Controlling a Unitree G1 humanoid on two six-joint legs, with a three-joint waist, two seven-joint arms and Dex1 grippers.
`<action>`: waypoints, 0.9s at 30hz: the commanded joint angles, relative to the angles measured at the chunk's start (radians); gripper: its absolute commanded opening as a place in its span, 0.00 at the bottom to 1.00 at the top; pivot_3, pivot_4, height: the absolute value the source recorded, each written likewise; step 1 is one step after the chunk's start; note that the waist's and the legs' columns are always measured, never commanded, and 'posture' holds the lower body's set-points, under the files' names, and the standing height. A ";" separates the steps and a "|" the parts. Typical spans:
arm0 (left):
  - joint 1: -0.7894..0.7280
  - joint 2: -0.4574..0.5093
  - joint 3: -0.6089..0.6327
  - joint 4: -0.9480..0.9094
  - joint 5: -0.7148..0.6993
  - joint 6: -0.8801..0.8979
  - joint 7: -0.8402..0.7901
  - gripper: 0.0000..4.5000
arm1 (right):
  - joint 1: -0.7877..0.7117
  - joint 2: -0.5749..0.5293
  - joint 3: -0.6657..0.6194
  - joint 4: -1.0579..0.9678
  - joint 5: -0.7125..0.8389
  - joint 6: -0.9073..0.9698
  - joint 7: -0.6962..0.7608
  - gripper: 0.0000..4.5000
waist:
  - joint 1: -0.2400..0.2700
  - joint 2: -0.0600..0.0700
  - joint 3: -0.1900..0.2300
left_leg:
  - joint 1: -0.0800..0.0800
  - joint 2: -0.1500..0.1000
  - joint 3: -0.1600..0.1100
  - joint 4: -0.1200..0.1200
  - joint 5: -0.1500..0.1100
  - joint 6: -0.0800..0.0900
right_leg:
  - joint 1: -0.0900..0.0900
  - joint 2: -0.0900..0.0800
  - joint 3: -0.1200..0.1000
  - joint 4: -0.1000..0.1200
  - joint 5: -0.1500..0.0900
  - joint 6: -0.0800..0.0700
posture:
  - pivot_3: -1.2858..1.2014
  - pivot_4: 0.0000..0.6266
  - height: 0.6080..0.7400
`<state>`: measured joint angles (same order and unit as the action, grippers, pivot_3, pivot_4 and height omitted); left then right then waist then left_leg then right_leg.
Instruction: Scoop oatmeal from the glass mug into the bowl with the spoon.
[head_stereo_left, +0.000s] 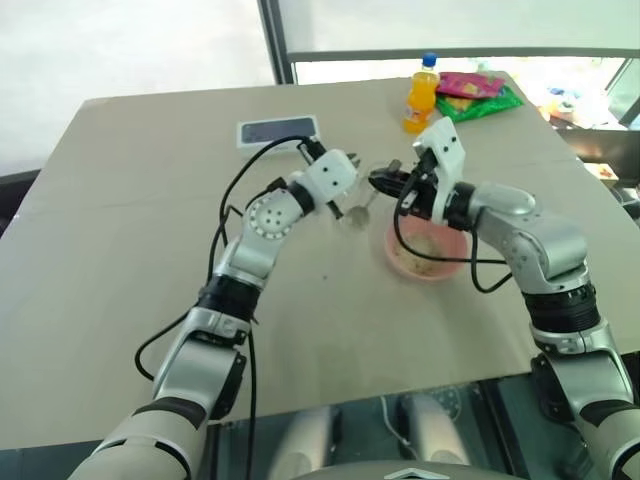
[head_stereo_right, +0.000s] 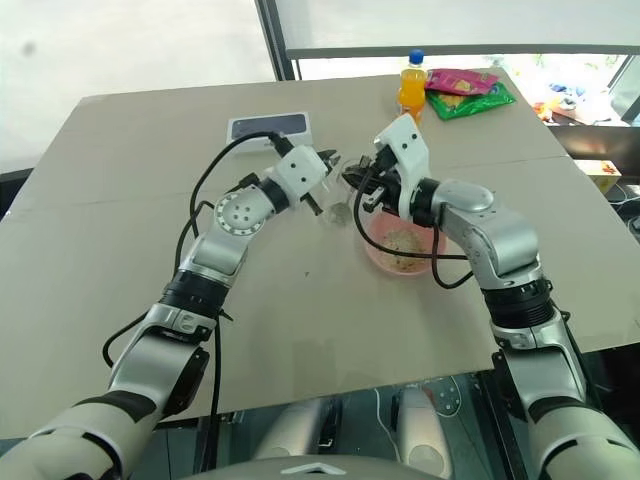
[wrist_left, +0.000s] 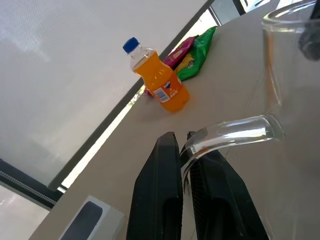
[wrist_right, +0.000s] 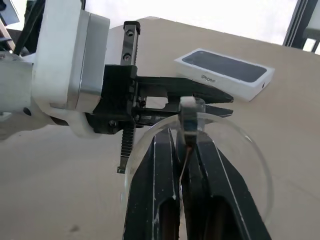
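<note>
Because the glass mug (wrist_left: 280, 100) is thin, clear and smooth, it will likely handle as a light, stiff, slippery and breakable thing, best taken by its handle and not squeezed hard. It sits low over the bench (head_stereo_left: 150, 300), between the 2 arms and just beside the pink bowl (head_stereo_left: 428, 250); whether it rests on the bench I cannot tell. The left pincer (wrist_left: 187, 145) is closed narrowly on the curved glass handle, a sound hold that keeps the rim free. The right pincer (wrist_right: 186, 145) is clamped tight on the spoon (wrist_right: 188, 117), whose slim metal handle is rigid and slick, so a firm pinch well up the handle seems wise. Its tip stands at the mug's rim. Some oatmeal (head_stereo_right: 403, 243) already lies in the bowl; being loose and flaky, it should spill easily from a tilted spoon.
</note>
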<state>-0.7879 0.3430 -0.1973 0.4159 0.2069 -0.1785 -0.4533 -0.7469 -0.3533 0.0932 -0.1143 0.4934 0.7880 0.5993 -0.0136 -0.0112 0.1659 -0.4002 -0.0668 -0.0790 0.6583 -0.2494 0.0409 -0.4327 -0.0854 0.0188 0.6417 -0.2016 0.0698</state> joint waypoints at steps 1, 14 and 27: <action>-0.063 -0.009 0.043 -0.046 -0.021 -0.031 0.040 0.01 | 0.015 0.066 -0.053 -0.031 0.082 0.109 -0.054 0.00 | 0.000 0.000 0.000 | 0.000 0.000 0.000 0.000 0.000 0.000 | 0.000 0.000 0.000 0.000 0.000 0.000 | 0.52 0.24 1.00; -0.006 -0.019 0.057 -0.049 -0.037 0.006 0.046 0.01 | -0.100 0.301 -0.542 0.100 0.399 0.406 -0.419 0.00 | -0.001 0.000 0.000 | 0.000 0.000 0.000 0.000 0.000 0.000 | -0.001 0.000 0.000 0.001 0.000 0.000 | 0.52 0.24 1.00; 0.094 -0.028 0.068 -0.085 -0.042 -0.003 0.047 0.01 | -0.182 0.243 -0.809 0.166 0.746 0.519 -0.706 0.00 | -0.002 0.000 0.000 | 0.000 0.000 0.001 0.000 -0.001 0.002 | -0.002 0.000 0.002 0.002 0.000 0.000 | 0.52 0.24 1.00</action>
<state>-0.6965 0.3220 -0.1309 0.3881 0.1836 -0.1588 -0.4100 -0.8800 -0.1048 -0.6933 0.0668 1.1404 1.3095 -0.0869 -0.0161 -0.0107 0.1660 -0.4006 -0.0668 -0.0779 0.6582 -0.2501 0.0425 -0.4344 -0.0858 0.0204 0.6443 -0.2016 0.0697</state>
